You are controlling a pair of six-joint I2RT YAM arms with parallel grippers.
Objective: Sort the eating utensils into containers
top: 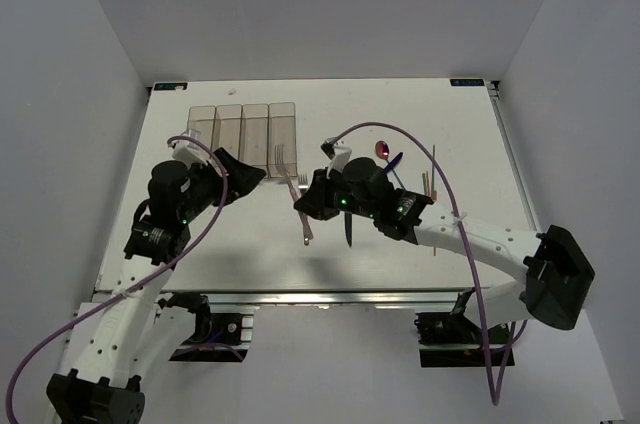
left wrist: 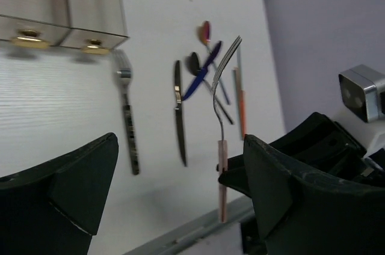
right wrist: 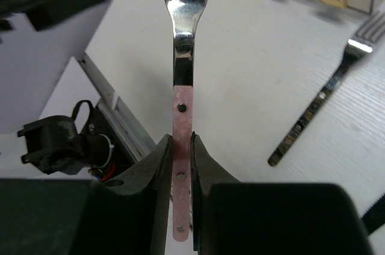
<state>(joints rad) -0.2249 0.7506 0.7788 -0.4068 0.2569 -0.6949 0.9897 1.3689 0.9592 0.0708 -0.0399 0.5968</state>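
Observation:
My right gripper (right wrist: 181,147) is shut on the pink handle of a silver fork (right wrist: 183,56), holding it above the middle of the table. The second fork (right wrist: 319,110), with a dark patterned handle, lies below the row of clear containers (top: 243,124). My left gripper (left wrist: 180,165) is open and empty, hovering just left of the held fork (left wrist: 222,147). A black knife (left wrist: 179,110) lies beside the patterned fork (left wrist: 128,125). A blue knife (left wrist: 201,74), a red-bowled spoon (left wrist: 206,31), a dark spoon (left wrist: 194,62) and an orange chopstick (left wrist: 242,101) lie piled to the right.
The containers' gold tabs (left wrist: 27,38) face the near side. The table's front metal rail (top: 300,296) runs well below both grippers. The right arm's purple cable (top: 420,144) arcs over the utensil pile. Grey walls enclose the table on three sides.

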